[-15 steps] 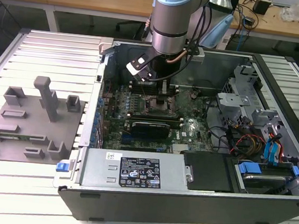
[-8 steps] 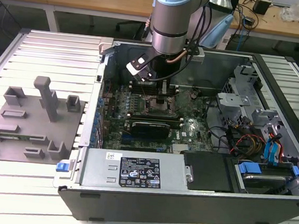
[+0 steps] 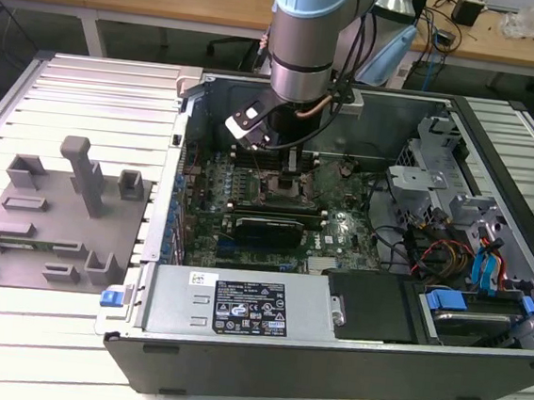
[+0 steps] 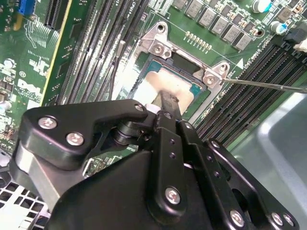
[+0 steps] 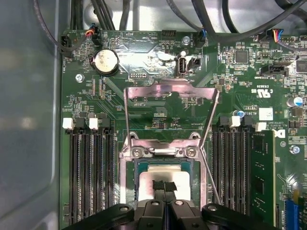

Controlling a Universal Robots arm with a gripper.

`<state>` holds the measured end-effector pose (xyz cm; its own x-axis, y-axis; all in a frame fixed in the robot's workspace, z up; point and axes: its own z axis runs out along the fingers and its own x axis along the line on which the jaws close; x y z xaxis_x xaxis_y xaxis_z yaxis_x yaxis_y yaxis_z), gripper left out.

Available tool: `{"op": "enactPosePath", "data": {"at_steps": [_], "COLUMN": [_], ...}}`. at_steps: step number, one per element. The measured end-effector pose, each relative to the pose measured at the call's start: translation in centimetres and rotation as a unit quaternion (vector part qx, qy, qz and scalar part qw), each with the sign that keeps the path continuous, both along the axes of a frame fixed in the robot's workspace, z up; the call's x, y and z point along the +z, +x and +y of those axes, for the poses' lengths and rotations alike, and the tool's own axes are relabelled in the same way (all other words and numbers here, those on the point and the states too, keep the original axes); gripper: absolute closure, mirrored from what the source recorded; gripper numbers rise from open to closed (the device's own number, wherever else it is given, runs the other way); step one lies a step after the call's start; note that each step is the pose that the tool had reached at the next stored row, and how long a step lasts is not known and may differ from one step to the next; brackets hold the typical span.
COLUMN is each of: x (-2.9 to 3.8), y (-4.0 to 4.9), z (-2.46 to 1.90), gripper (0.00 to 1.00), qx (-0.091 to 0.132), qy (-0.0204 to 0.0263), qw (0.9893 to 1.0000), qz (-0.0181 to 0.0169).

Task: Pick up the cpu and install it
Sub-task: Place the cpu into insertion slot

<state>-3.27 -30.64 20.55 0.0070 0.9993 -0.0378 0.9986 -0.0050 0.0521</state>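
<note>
The pick-up looks done and the install is partly done. The cpu [image 5: 160,172] lies flat inside the socket [image 5: 125,189] on the motherboard [image 5: 144,52], its pale top level and a thin dark rim showing around it in both wre wrist views. The jaws are clenched together on nothing, with their tips at the middle of the cpu's top. Whether they press on it or sit just above it I cannot tell. Judging from this, placing is finished or nearly so, but locking is not. The load plate [image 5: 168,89] stands swung back from the socket, and the thin lever [image 5: 211,177] runs free beside the socket rather than hooked down. As for holders, the open case [image 3: 327,366] sits on the desk [image 3: 44,349] with the arm [image 3: 307,34] reaching down into it. It contains the motherboard, a power supply [image 3: 238,306] along its near wall, a drive bay with blue tabs [image 3: 469,314] at the exterior view's right, and loose cables [image 3: 442,250] between them. Of the memory slots on either side of the socket, one carries a memory stick [image 5: 261,177] and the others look bare. A grey fixture [image 3: 58,208] with moulded holders rests on the desk at the exterior view's left, right beside the case. What its slots hold I cannot tell.
</note>
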Motion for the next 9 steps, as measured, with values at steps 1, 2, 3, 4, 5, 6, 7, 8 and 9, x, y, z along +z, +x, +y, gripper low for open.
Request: {"op": "enactPosePath", "data": {"at_steps": [1,2,3,4,5,6,7,8,9], "x": [-0.06,-0.11,-0.12,-0.14,-0.16,-0.21,-0.22,-0.24,-0.24], "y": [0.0,0.0,0.0,0.0,0.0,0.0,0.0,0.0,0.0], "z": [0.0,-0.02,-0.01,0.0,0.0,-0.01,-0.01,0.0,0.0], "gripper": [0.89,0.89,0.89,0.89,0.89,0.89,0.89,0.89,0.89], "qx": [0.0,0.0,0.0,0.0,0.0,0.0,0.0,0.0,0.0], "qy": [0.0014,0.006,0.0072,0.0074,0.0074,0.0072,0.0072,0.0073,0.0073], "qw": [1.0,1.0,1.0,1.0,1.0,1.0,1.0,1.0,1.0], "qz": [-0.0001,0.0001,0.0001,0.0,0.0,0.0001,0.0001,0.0,0.0]}}
